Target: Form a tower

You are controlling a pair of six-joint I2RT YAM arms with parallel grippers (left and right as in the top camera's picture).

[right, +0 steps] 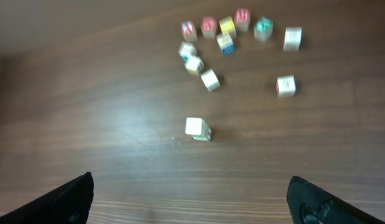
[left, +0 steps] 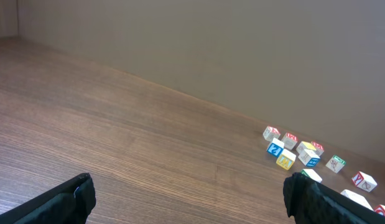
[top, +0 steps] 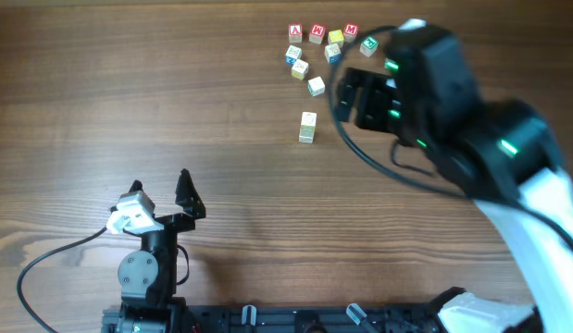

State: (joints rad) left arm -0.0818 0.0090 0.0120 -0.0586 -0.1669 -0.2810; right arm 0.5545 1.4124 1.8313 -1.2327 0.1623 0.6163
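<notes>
The tower (top: pixel 307 127) is a short stack of pale cubes, standing alone in front of the loose letter cubes (top: pixel 316 48). In the right wrist view the tower (right: pixel 197 129) stands upright, centred well ahead of my fingers. My right gripper (top: pixel 353 98) hovers to the right of the tower, open, and the right gripper (right: pixel 192 202) has only bare table between its fingers. My left gripper (top: pixel 161 182) rests near the front left, far from the cubes. The left gripper (left: pixel 189 200) is open and holds nothing.
Several loose alphabet cubes (right: pixel 224 37) with red, yellow, blue and green faces lie in a cluster behind the tower, two more (right: pixel 286 85) off to its right. In the left wrist view the cubes (left: pixel 285 152) sit far right. The arm bases (top: pixel 147 277) line the front edge.
</notes>
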